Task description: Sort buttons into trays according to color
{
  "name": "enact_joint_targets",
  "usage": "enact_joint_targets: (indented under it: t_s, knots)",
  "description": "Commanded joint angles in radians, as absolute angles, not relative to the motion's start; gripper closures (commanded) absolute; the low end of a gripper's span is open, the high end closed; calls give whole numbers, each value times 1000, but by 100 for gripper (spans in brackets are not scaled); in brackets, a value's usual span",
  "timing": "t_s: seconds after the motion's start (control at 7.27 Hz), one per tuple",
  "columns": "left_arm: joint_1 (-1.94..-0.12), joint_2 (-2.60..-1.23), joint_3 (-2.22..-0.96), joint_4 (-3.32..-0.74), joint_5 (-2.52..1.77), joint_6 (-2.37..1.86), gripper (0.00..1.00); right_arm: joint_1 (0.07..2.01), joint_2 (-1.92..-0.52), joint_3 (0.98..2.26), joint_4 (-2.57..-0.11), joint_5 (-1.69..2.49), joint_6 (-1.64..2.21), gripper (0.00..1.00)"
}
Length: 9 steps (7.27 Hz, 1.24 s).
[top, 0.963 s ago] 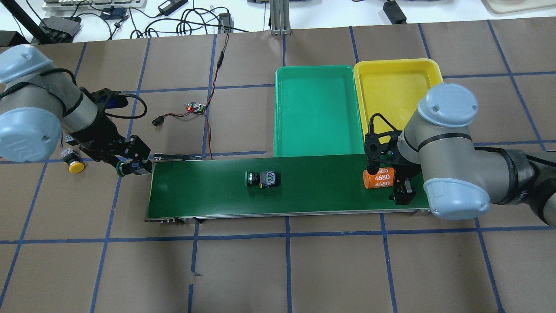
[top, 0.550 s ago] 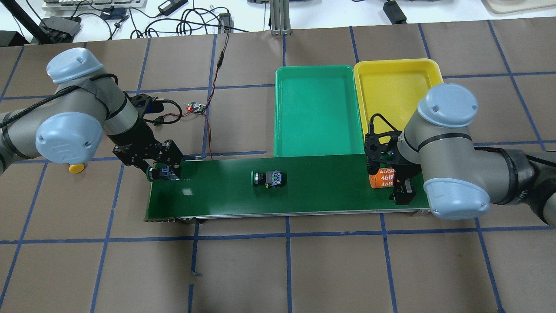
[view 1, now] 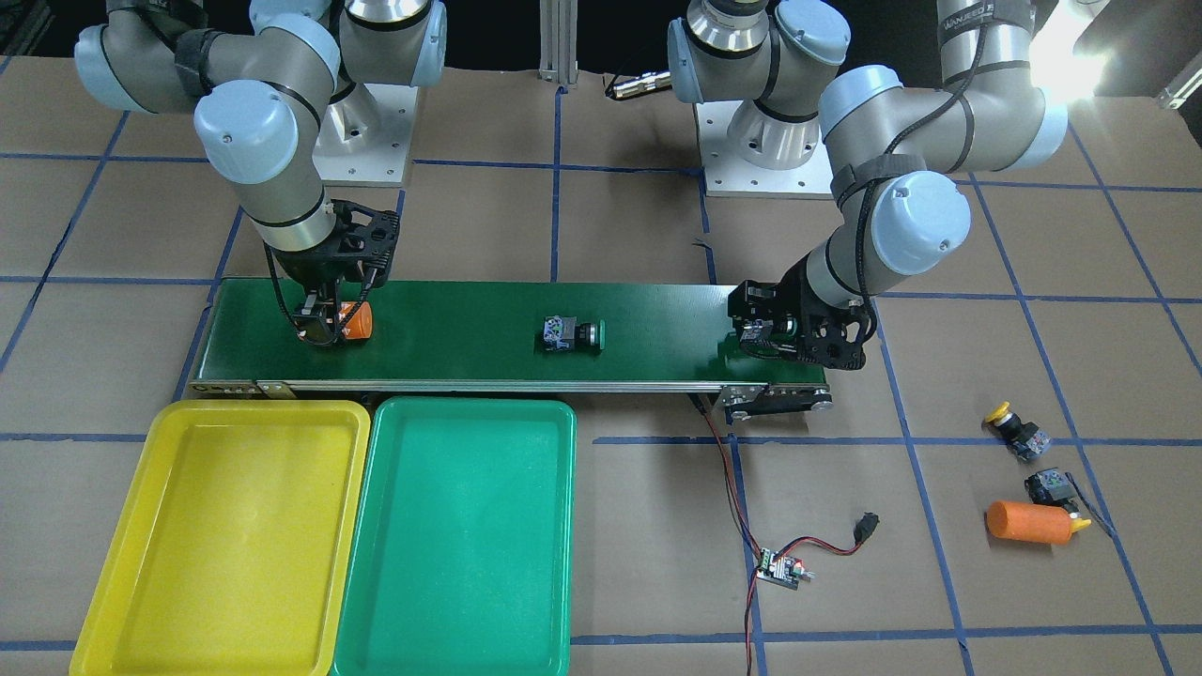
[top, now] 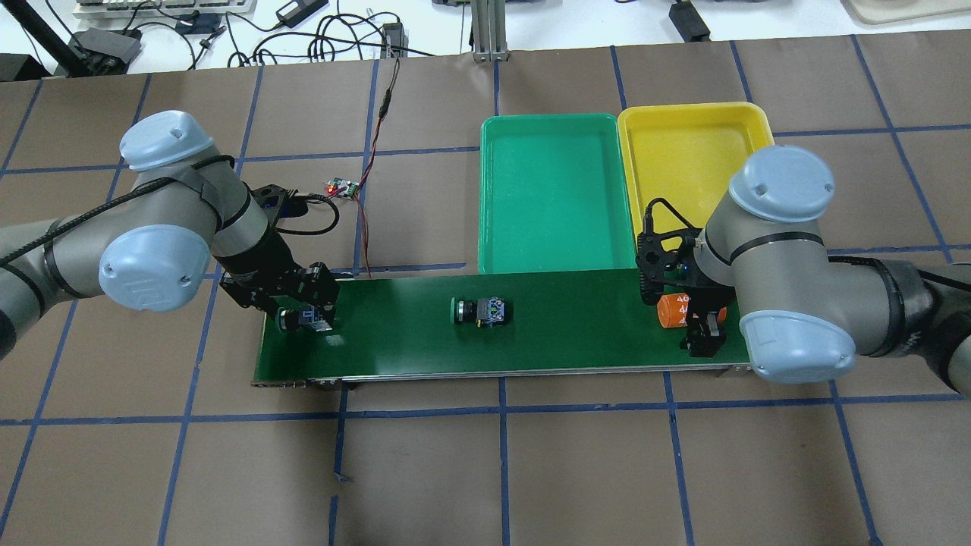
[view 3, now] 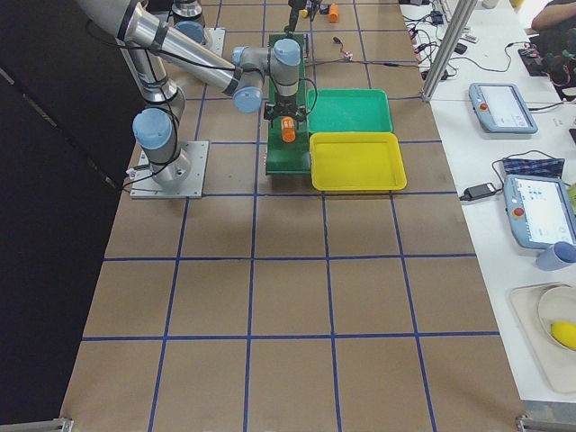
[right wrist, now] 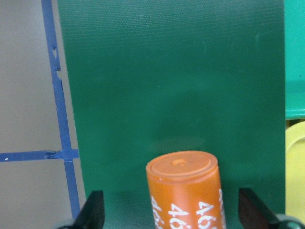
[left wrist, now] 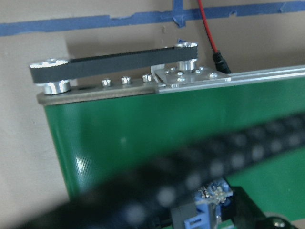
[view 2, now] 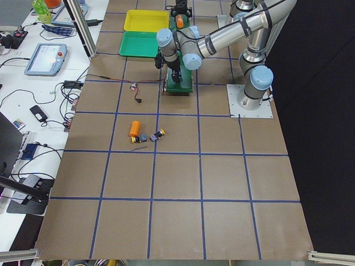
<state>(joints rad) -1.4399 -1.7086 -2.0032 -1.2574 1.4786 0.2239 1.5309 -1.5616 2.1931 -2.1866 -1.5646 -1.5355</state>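
Button [top: 293,319] clamped in L tool [top: 305,318] at belt [top: 576,322] end; R tool [right wrist: 172,211] open astride orange cyl [right wrist: 183,188]

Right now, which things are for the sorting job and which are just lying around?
For the job: free green button, held green button, two yellow buttons, green tray, yellow tray.
Just lying around: two orange cylinders, circuit board.
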Motion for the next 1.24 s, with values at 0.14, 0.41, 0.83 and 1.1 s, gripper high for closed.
enact_joint_targets:
  t_s: [0.14,0.41,0.83,1.1]
  knots:
    - [-1451,-1709,-1997,-1241,1482,192,0,1531,-1562,2194,-2187,-1565,-1536,0]
    - [-1439,-1701,-1910,-1264,1523,199,0,1531,-1562,2192,-2186,-1565,-1536,0]
    - [-1265,-1727,-1842,-1290,1529,411,0,1531,-1562,2192,-2187,-1565,-1537,0]
    - [-1099,-1767,-1826,-1273,1525,595,0,1531,-1562,2194,-2187,-1566,-1537,0]
